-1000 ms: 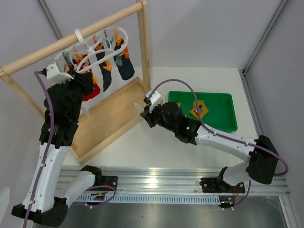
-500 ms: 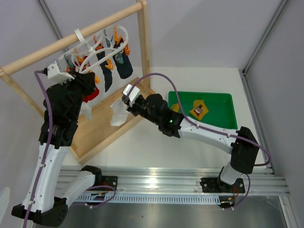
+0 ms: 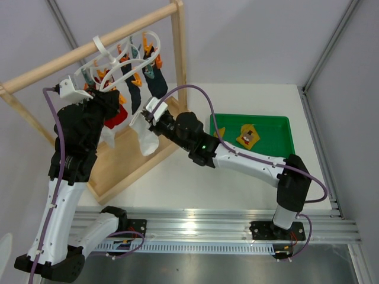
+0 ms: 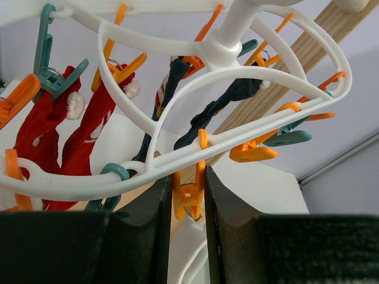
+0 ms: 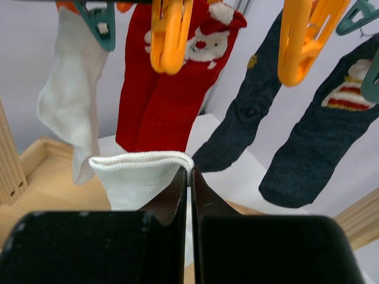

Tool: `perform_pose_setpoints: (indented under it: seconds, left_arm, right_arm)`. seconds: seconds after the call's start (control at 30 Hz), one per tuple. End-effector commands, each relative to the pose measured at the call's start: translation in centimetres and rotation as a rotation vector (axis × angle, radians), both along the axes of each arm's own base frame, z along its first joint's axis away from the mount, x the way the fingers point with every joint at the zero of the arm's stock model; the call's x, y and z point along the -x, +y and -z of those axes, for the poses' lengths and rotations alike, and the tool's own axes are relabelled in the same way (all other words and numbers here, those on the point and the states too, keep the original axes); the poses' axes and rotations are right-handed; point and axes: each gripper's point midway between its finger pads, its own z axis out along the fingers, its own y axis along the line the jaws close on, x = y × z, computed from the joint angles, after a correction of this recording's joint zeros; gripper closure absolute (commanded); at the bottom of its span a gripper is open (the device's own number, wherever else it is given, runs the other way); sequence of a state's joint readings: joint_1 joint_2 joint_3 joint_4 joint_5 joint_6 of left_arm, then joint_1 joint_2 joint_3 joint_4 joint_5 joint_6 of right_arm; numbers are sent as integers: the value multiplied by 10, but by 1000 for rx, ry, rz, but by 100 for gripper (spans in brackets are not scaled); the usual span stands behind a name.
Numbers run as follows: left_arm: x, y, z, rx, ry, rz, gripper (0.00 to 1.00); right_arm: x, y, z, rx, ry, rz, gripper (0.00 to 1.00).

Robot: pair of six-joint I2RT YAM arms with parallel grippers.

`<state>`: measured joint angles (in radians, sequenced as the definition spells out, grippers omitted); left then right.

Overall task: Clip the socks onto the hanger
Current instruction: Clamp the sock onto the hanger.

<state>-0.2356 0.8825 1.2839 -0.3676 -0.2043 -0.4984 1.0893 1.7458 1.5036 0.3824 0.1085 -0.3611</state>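
Right now my left gripper [image 4: 188, 188] sits up under the hanger [image 4: 254, 83]. Its jaws are partly closed, pressing from both sides on an orange clip peg [image 4: 188, 202] that hangs off the lower rail of the white frame. Just to the left of the gripper, red socks [image 4: 89, 130] hang from other pegs, and dark navy socks [image 4: 231, 100] hang above and beyond it.

My right gripper [image 5: 190, 175] is fully closed and pinches the ribbed cuff of a white sock [image 5: 133, 177]. The rest of that sock droops below the fingers. Directly above this gripper hang two empty orange pegs, well apart from the cuff. A second white sock [image 5: 65, 89] is already clipped up and to its left, on an orange peg [image 5: 100, 23].

From the top camera the hanger's hook rests over the bar of the wooden rack [image 3: 177, 59], and the held sock hangs over the rack's tray base. Far behind the right gripper, back along its arm, a mustard-yellow sock [image 3: 249, 136] lies in the green tray [image 3: 278, 155].
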Motion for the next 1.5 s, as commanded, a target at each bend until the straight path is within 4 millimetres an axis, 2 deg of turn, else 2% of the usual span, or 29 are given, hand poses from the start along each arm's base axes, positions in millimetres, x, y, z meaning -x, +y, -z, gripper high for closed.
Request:
perform_pose_setpoints:
  seconds: [0.0,0.07,0.27,0.77,0.9,1.17,1.47]
  left_arm:
    - [3,-11,14,-1,62,58,99]
    - [3,-12,14,0,64,61,99]
    - [2,-14,17,-1,70,70,99]
    - [2,-15,23,-14,72,78,99]
    - [0,-16,24,-13,75,82,99]
    - [1,-18,22,-14,63,95,99]
    - [1,-19,24,-21,67,99,99]
  right_arm:
    - [-5,3,-46,-110,-70,14,100]
    - [-9,9,-43,-102,-68,14,100]
    - [-15,16,-52,-122,-72,-2,100]
    - [-26,16,-71,-180,-33,-54,100]
    - [-21,22,-72,-170,-35,-93,100]
    - [-24,30,-65,-153,-20,-107,100]
    - [-25,30,-70,-159,-20,-112,100]
